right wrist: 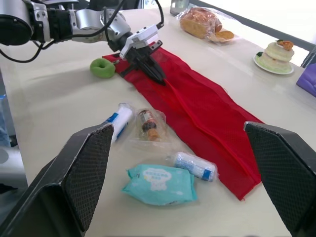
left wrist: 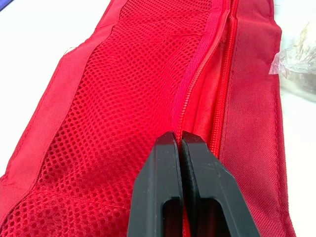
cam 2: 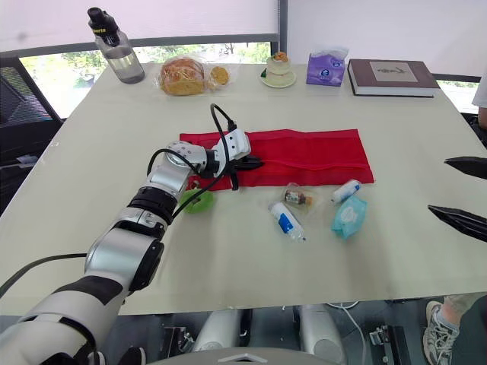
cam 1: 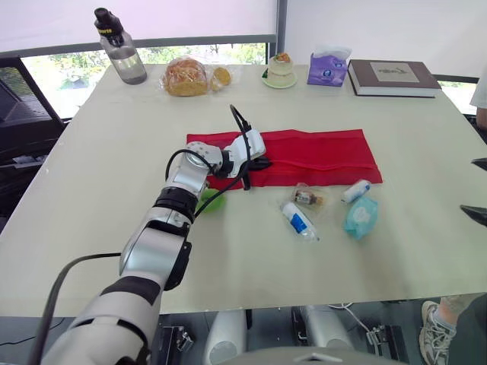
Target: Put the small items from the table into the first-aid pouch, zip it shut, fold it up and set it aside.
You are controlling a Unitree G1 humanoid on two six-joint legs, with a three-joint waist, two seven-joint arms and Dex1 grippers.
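The red first-aid pouch (cam 1: 312,156) lies flat and unfolded across the middle of the table. My left gripper (cam 1: 262,162) rests on its left end, shut, with the fingertips (left wrist: 170,143) pressed together on the zipper line beside the mesh pocket; whatever they pinch is hidden. Just in front of the pouch lie a green apple (cam 1: 211,201), a small bottle in a clear bag (cam 1: 307,197), a blue-and-white tube (cam 1: 297,218), a white bandage roll (cam 1: 355,190) and a teal wipes pack (cam 1: 361,217). My right gripper (cam 2: 460,190) hovers open at the table's right edge, holding nothing.
Along the far edge stand a water bottle (cam 1: 120,47), bagged bread (cam 1: 186,76), a small cake on a plate (cam 1: 280,70), a purple tissue pack (cam 1: 328,67) and a book (cam 1: 392,77). A person's shoe (cam 1: 441,327) shows at the near right corner.
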